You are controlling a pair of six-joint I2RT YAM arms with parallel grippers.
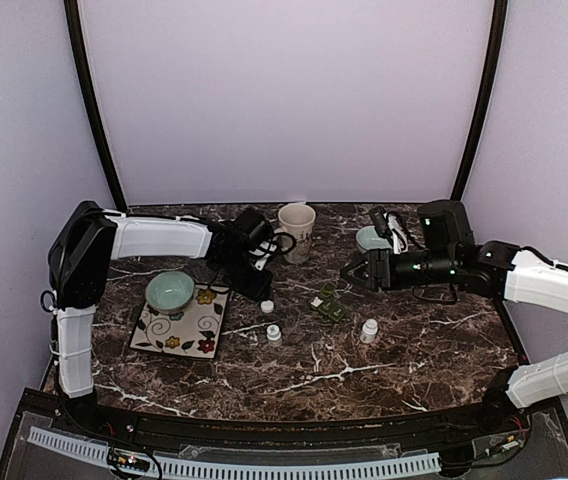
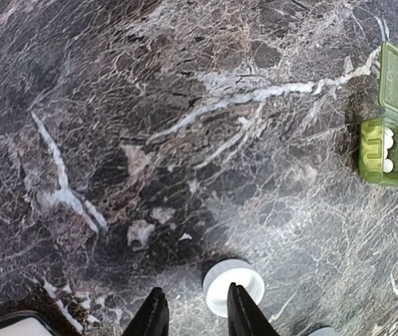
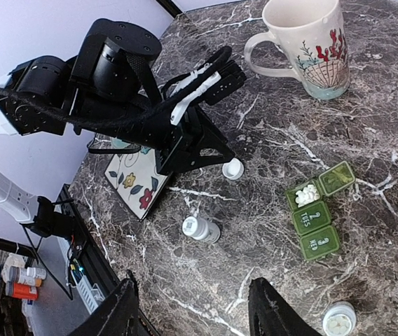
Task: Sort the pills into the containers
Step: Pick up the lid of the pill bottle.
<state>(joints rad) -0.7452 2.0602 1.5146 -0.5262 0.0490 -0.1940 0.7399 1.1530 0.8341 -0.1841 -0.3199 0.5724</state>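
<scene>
The dark green pill box (image 1: 329,307) lies mid-table. Its end compartment is open, lid (image 3: 337,178) flipped back, with white pills (image 3: 304,194) inside; the other two lids are closed. In the left wrist view the pill box (image 2: 385,150) sits at the far right edge. My left gripper (image 2: 195,315) hovers low over the marble, narrowly open. A loose white cap (image 2: 234,285) lies under its right finger, and nothing is clamped between the jaws. My right gripper (image 3: 195,311) is raised and partly open, holding nothing, just right of the box.
A small white bottle (image 1: 274,334) stands near the cap (image 1: 267,306), and a second white bottle (image 1: 369,330) is right of the box. A cream mug (image 1: 296,230) stands at the back. A teal bowl (image 1: 169,290) rests on a floral plate (image 1: 179,330) at left.
</scene>
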